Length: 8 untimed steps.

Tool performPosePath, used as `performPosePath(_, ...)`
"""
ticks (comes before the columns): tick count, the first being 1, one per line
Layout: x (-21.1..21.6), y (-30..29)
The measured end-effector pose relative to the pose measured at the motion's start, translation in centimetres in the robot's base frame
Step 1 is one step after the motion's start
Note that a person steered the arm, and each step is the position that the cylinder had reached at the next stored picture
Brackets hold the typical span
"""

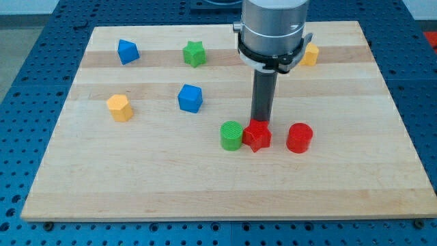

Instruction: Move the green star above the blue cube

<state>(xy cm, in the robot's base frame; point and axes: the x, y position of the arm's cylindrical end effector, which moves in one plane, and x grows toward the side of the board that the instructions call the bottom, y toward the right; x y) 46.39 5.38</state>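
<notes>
1. Green star-shaped block (194, 53) sits near the wooden board's (205, 184) top edge, at about 1 o'clock from the blue cube (190, 98), apart from it.
2. My tip (260, 123) is a bare rod with no claw; it touches the red star-shaped block's (257, 137) top side.
3. Green cylinder (231, 135) touches that red block at 9 o'clock; red cylinder (299, 137) lies near at 3 o'clock.
</notes>
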Motion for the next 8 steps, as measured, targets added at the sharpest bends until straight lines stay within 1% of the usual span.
performPosePath(1, -1.2, 0.1)
performPosePath(6, -18.9, -0.5)
performPosePath(7, -21.0, -2.5)
performPosePath(8, -21.1, -5.4)
